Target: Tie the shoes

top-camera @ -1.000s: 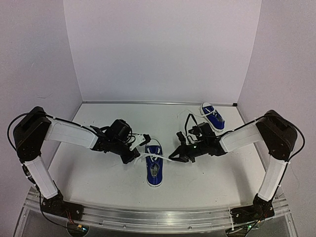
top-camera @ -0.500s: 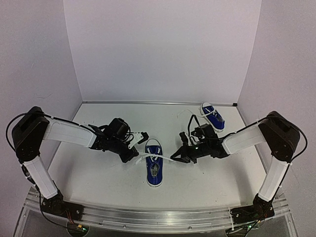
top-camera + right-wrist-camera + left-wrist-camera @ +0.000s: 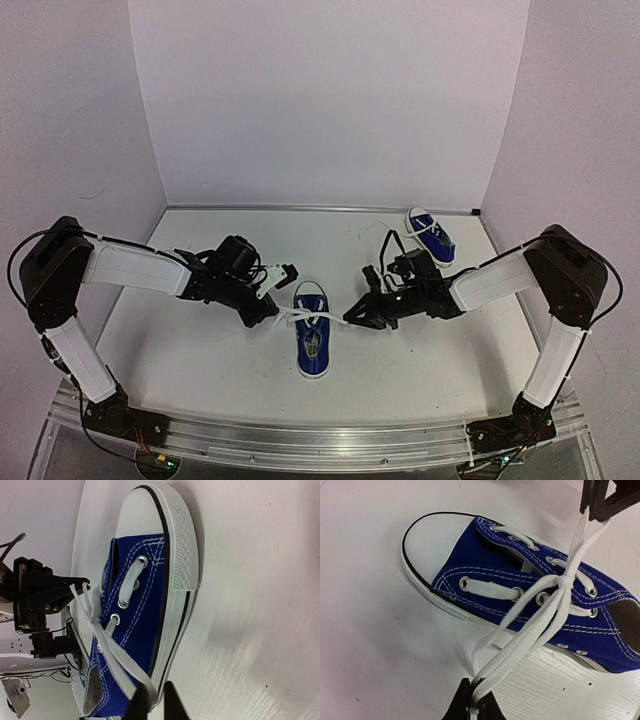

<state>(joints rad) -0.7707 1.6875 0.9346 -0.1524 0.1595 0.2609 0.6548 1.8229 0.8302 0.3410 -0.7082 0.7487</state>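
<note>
One of the shoes [image 3: 312, 345], blue with a white toe cap, lies mid-table with its toe toward the back. Its white laces meet in a knot [image 3: 565, 581] over the tongue and stretch out to both sides. My left gripper [image 3: 274, 312] sits just left of that shoe, shut on a doubled loop of lace [image 3: 520, 645]. My right gripper [image 3: 352, 316] is just right of the shoe. Its fingers [image 3: 137, 702] stand a narrow gap apart, with the other lace loop [image 3: 120, 662] lying against the left one. The other shoe [image 3: 432, 238] rests at the back right.
White walls close in the table at the back and both sides. An aluminium rail [image 3: 320, 440] runs along the near edge between the arm bases. Black cables [image 3: 385, 245] arch over the right wrist close to the far shoe.
The right gripper's fingers have parted slightly around its lace loop. The left gripper has drawn a little to the left with its loop, and the knot sits tight.
</note>
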